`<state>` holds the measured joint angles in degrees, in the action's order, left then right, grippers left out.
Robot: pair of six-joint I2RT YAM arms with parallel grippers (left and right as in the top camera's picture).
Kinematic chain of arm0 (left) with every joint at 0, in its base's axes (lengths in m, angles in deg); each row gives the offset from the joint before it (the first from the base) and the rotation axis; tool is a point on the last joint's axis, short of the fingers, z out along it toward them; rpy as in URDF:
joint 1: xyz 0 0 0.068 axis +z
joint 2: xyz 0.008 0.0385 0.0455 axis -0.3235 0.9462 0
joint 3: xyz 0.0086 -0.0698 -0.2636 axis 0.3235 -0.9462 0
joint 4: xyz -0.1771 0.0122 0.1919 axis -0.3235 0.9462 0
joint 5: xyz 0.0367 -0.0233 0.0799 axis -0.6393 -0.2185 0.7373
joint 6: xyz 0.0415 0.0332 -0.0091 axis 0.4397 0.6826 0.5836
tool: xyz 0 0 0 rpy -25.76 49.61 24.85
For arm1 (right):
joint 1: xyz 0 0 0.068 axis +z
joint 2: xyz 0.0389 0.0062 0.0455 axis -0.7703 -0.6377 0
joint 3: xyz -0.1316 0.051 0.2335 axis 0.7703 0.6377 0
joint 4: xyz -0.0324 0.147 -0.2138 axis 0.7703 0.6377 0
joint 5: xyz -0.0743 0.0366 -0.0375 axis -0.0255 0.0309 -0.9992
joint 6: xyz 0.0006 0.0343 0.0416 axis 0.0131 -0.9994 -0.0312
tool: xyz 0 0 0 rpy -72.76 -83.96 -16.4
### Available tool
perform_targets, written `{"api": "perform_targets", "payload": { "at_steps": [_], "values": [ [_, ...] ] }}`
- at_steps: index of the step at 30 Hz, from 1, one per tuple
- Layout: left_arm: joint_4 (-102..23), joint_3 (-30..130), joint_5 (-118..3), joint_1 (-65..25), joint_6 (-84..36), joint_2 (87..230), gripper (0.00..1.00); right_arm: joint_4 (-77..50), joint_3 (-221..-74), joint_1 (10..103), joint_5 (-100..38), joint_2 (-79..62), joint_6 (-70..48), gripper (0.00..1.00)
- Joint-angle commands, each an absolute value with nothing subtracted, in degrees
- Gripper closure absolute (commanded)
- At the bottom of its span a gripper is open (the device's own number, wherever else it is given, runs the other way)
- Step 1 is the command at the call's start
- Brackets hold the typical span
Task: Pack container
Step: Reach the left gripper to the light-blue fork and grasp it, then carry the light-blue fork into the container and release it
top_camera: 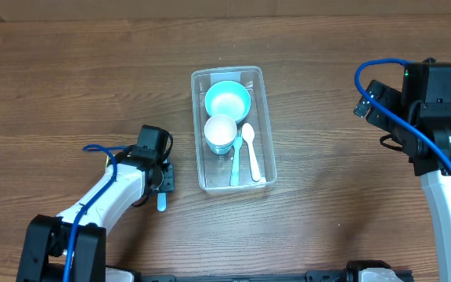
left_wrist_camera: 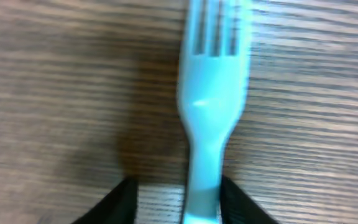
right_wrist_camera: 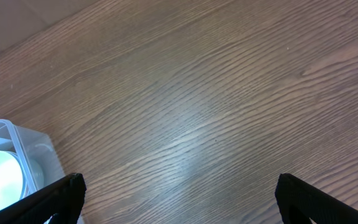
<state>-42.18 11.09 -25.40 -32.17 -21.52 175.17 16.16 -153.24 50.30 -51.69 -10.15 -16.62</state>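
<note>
The clear container [top_camera: 196, 125] stands at the table's middle. It holds a teal bowl [top_camera: 227, 99], a white cup [top_camera: 220, 131], a teal utensil [top_camera: 236, 160] and a white spoon [top_camera: 251, 153]. A teal fork [left_wrist_camera: 213, 93] lies flat on the wood left of the container; its end shows in the overhead view [top_camera: 162, 203]. My left gripper [left_wrist_camera: 179, 199] is low over the fork's handle, its jaws astride it, with a gap on the left side. It also shows in the overhead view [top_camera: 164, 184]. My right gripper [right_wrist_camera: 179, 193] is wide open and empty above bare wood.
The container's corner [right_wrist_camera: 23, 140] shows at the left edge of the right wrist view. My right arm [top_camera: 421, 110] sits at the table's right side, well apart from the container. Brown wood lies all around.
</note>
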Motion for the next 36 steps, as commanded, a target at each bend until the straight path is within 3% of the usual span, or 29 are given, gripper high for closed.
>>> {"api": "perform_targets", "payload": {
  "at_steps": [1,4,7,13,21,31,36],
  "values": [
    [-43.4,9.7,-28.7,-31.9,-15.6,175.3,0.72,16.0,-154.1,50.0,-52.1,-10.0,-16.5,0.0],
    [-44.0,9.7,-28.8,-31.9,-15.2,175.3,0.89,16.0,-154.1,50.0,-52.1,-10.0,-16.5,0.0],
    [-44.3,9.7,-28.7,-31.9,-15.4,175.3,0.96,16.0,-154.1,50.0,-52.1,-10.0,-16.5,0.0],
    [-40.8,16.0,-28.1,-31.9,-15.9,175.2,0.96,16.0,-154.1,50.0,-52.1,-10.0,-16.5,0.0],
    [-22.8,42.7,-31.9,-32.8,-21.5,173.4,0.96,16.0,-154.1,50.0,-52.1,-10.0,-16.5,0.0],
    [-28.4,50.0,-33.4,-50.6,-37.7,170.2,0.96,16.0,-154.1,50.0,-52.1,-10.0,-16.5,0.0],
    [-33.5,50.0,-27.8,-61.0,-41.4,175.2,0.96,16.0,-154.1,50.0,-52.1,-10.0,-16.5,0.0]
  ]
}}
